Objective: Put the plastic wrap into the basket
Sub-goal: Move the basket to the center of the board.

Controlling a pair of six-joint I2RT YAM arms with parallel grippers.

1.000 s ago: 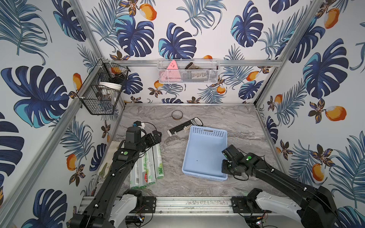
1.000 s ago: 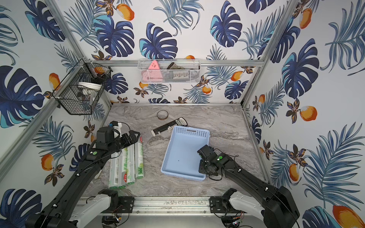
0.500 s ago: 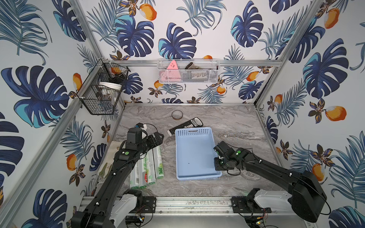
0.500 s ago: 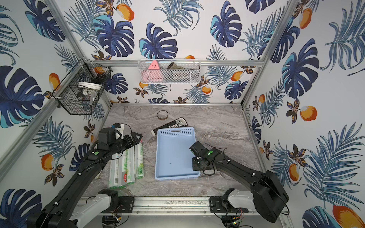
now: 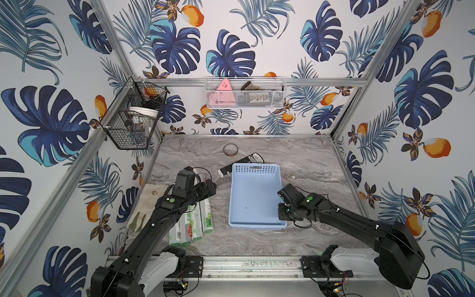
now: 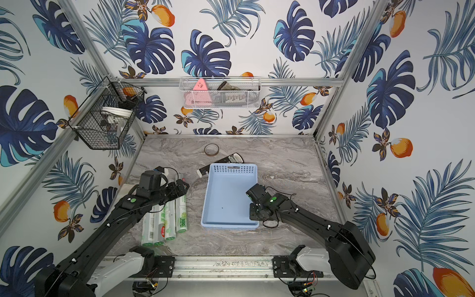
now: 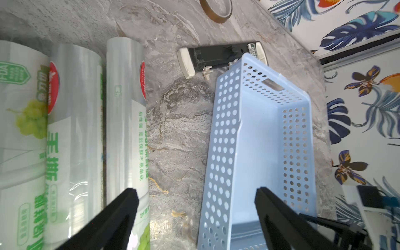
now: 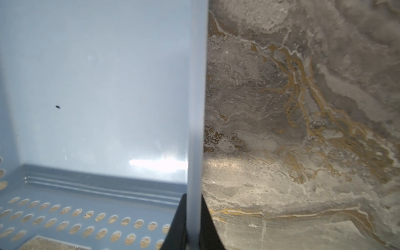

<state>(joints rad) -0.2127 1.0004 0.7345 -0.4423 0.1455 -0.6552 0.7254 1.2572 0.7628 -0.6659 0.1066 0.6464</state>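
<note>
While right gripper (image 8: 193, 198) pinches wall of light blue perforated plastic basket (image 7: 223, 140), left gripper (image 7: 195, 190) gapes beside four green-printed clear plastic wrap rolls (image 5: 195, 226). First pick pending: straddle nearest roll (image 7: 123, 108), clamp.

Green "300" is printed near one end of a wrap roll (image 5: 208, 216) (image 6: 181, 213) in both top views. The left wrist view shows green Chinese lettering on another wrap roll (image 7: 73, 129) (large characters "手撕"). Its red mark (image 7: 53, 86) has unreadable script.
</note>
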